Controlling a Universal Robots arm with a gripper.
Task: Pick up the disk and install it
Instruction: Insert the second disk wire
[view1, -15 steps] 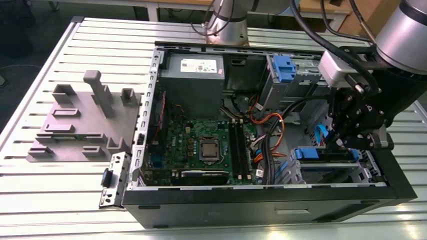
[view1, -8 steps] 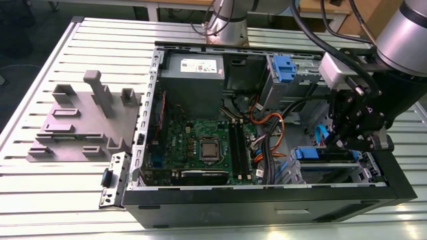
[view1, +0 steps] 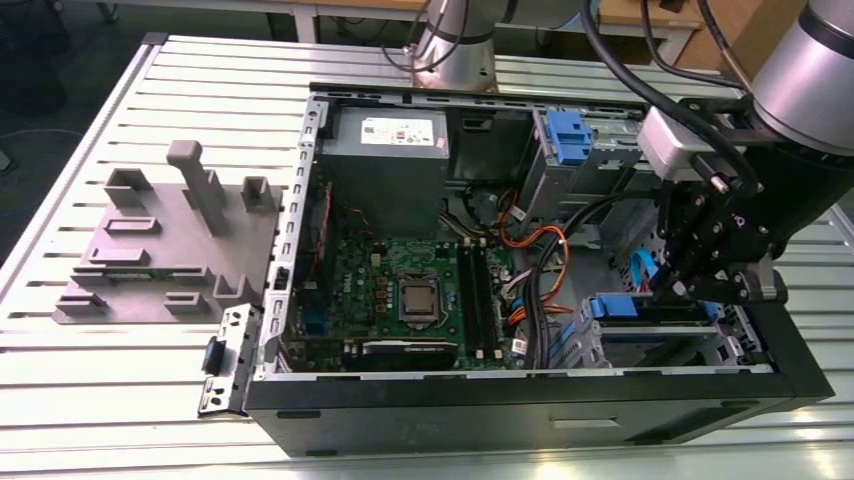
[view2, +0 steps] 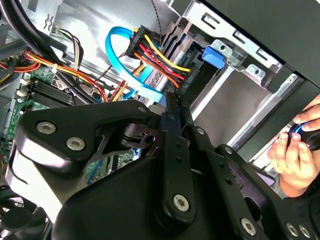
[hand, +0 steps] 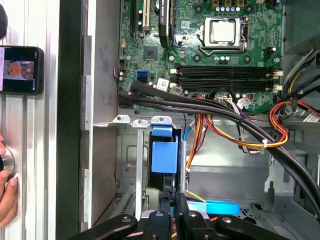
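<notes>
The disk (hand: 164, 156) stands edge-on in the drive bay at the corner of the open computer case (view1: 534, 400), with its blue rail facing the first wrist view. In the exterior view the disk's blue rail (view1: 625, 305) sits low in the bay at the exterior view's right. My gripper (hand: 173, 196) reaches down into that bay, its two black fingers drawn close together on the disk's near edge. In the second wrist view a blue cable shows beside and behind the gripper's fingers. Most of the drive's metal body is hidden by the bay walls and the gripper (view1: 678, 290).
A thick black cable bundle (hand: 210, 107) and red-yellow wires (view2: 160, 60) cross close to the bay. The motherboard (view1: 414, 290) and grey power supply (view1: 387, 150) fill the case. A second blue caddy (view1: 567, 135) sits farther back. A grey fixture (view1: 160, 250) lies beside the case. A person's hand (view2: 295, 150) rests outside the case wall.
</notes>
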